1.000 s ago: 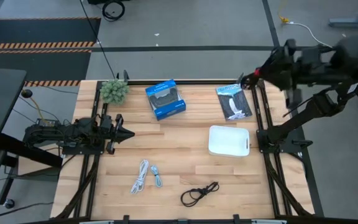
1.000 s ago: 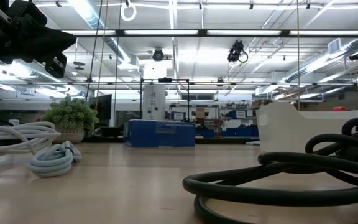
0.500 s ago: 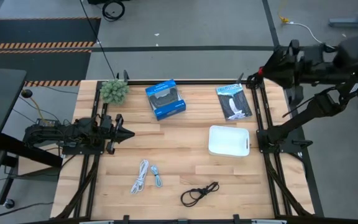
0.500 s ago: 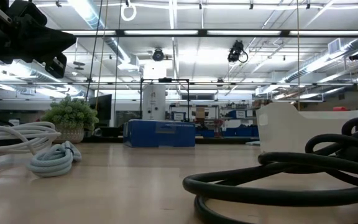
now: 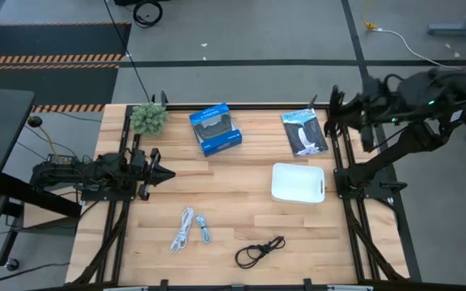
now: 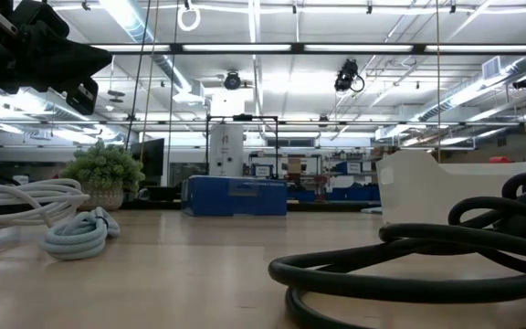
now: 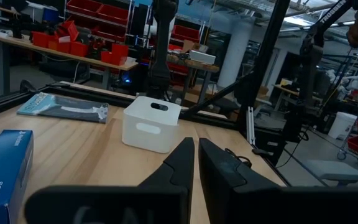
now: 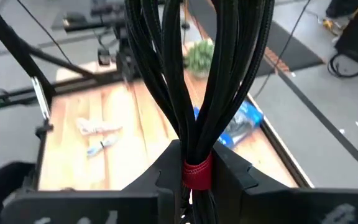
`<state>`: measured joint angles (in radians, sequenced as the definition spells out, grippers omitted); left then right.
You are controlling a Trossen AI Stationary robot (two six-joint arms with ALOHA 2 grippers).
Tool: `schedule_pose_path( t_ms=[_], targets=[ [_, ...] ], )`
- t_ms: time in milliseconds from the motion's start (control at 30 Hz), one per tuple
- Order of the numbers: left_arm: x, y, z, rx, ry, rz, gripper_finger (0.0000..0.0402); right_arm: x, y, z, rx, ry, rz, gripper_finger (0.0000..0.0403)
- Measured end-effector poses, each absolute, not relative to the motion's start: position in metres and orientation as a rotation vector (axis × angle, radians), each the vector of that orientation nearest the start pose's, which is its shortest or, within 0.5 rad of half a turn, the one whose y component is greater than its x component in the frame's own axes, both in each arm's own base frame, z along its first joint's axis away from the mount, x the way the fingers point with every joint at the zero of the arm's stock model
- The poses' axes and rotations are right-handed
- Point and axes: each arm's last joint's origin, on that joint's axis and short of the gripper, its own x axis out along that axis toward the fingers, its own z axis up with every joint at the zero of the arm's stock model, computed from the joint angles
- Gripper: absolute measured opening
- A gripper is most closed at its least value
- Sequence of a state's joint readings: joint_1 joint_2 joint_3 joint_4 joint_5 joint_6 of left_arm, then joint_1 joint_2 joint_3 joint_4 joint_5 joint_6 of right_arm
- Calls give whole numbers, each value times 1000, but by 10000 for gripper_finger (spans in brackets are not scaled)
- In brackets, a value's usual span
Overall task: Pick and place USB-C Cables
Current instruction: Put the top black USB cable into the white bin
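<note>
My right gripper [image 5: 336, 103] hangs above the table's far right corner, beside a dark package [image 5: 304, 131]. It is shut on a bundled black USB-C cable [image 8: 197, 74]. On the table's near part lie a white cable [image 5: 183, 229], a pale blue-grey cable [image 5: 205, 229] and a second black cable [image 5: 259, 252]. They also show in the low view: the white cable [image 6: 16, 201], the pale cable [image 6: 76, 233] and the black cable [image 6: 427, 265]. My left gripper [image 5: 167, 172] waits at the table's left side, shut and empty; it also shows in the left wrist view [image 7: 195, 155]. My right gripper pinches the black cable bundle between its two fingers [image 8: 166, 171] at the red tie [image 8: 197, 173] that binds its strands. The strands stand out past the fingertips in a tight sheaf. The bundle is lifted clear of the table.
A white bin [image 5: 298, 183] stands right of the table's middle, and shows in the left wrist view [image 7: 151, 123]. A blue box [image 5: 215, 128] and a small plant [image 5: 148, 117] stand at the far edge. Bare wood lies between the bin and the cables.
My right gripper has come down a little with the black cable still in its hold, and its wrist has turned. The cables on the table and my left arm have kept still.
</note>
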<state>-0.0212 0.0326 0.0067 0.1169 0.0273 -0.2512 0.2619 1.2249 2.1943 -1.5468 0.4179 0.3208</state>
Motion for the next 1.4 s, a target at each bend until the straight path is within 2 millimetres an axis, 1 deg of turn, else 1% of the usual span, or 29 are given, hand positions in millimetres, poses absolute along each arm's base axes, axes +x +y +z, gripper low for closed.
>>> schedule_pose_path(
  t_ms=[133, 367, 600, 1033, 1400],
  targets=[
    [99, -3, 174, -251, -84, -60, 30, 112, 18, 522, 98, 596, -232, 64],
    [99, -3, 174, -251, -84, -60, 29, 136, 24, 491, 124, 761, -211, 64],
    [99, -3, 174, -251, -84, -60, 30, 154, 25, 460, 140, 912, -203, 64],
    [99, -3, 174, -251, -84, -60, 29, 174, 21, 405, 243, 1146, -257, 64],
    [99, -3, 175, -251, -85, -60, 29, 189, 25, 344, 350, 1345, -292, 65]
  ],
)
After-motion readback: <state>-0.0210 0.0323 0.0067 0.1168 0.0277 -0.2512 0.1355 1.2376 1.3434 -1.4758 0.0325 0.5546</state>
